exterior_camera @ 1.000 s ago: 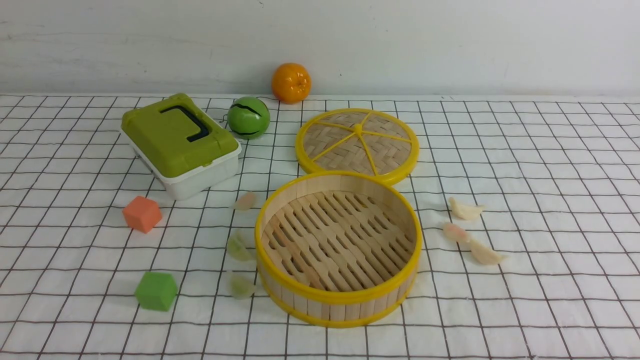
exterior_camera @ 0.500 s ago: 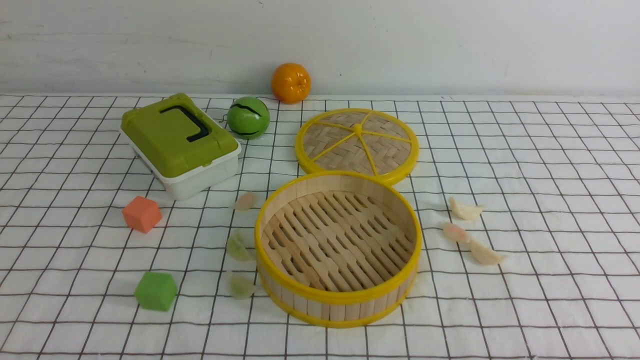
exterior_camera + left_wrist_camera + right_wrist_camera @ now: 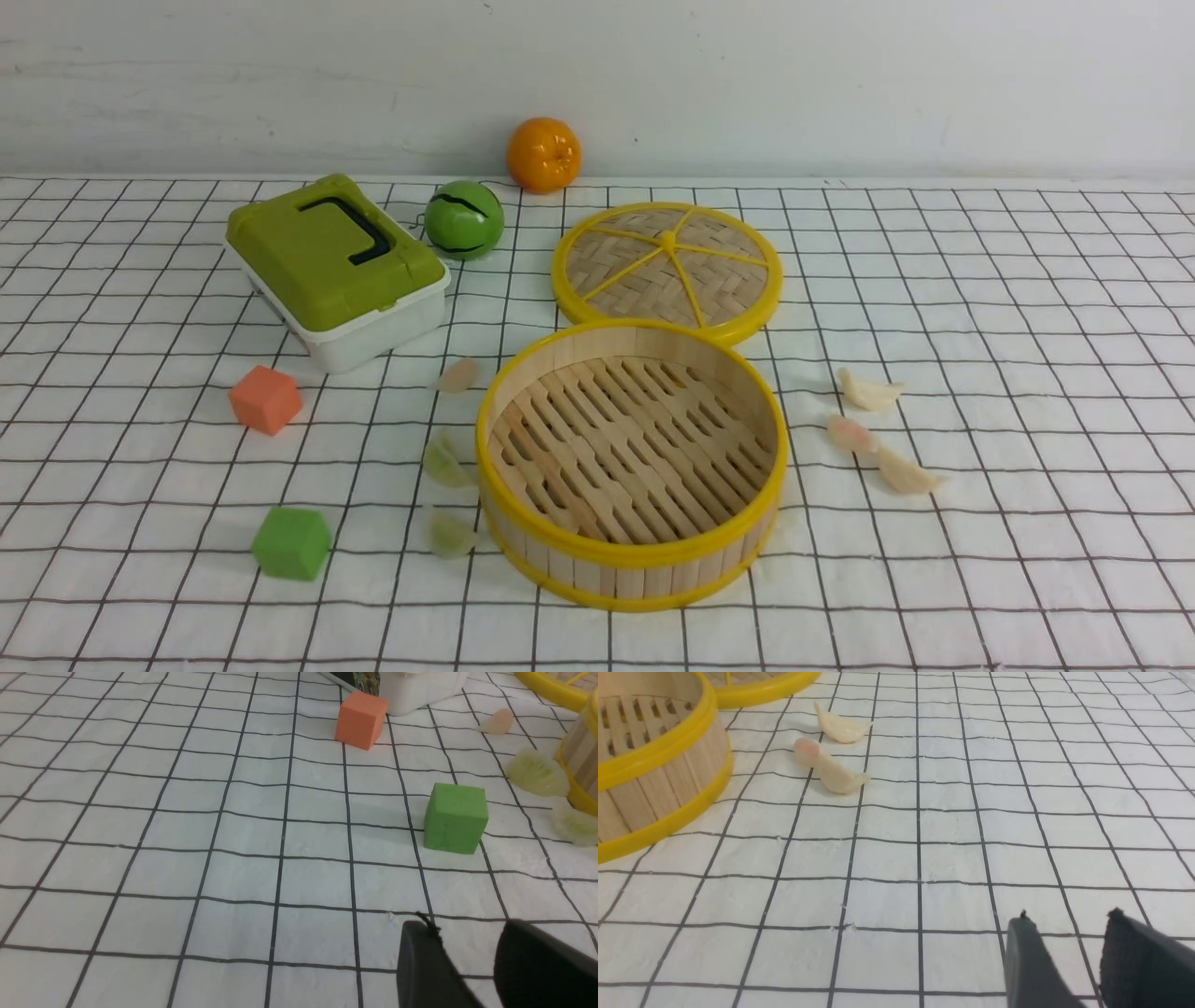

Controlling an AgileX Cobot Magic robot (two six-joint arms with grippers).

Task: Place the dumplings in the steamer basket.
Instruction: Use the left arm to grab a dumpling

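1. The steamer basket [image 3: 630,558] sits in the middle of the counter [image 3: 1027,579]; all six dumplings [image 3: 868,390] lie outside its rim.
2. Two green dumplings [image 3: 444,462] lie just beside its left wall, with a pinkish dumpling [image 3: 457,375] near, behind them.
3. The other three lie near its right side, with wide bare cloth beyond them.
4. The left fingers [image 3: 430,961] are parted on nothing, near the green cube [image 3: 455,817].
5. The right fingers [image 3: 1031,961] are parted too, empty, over bare cloth.

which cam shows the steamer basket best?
Front view: the whole steamer basket shows, rim, wall and empty slatted floor. Right wrist view catches only part of its rim and wall; left wrist view only a sliver at the frame edge.
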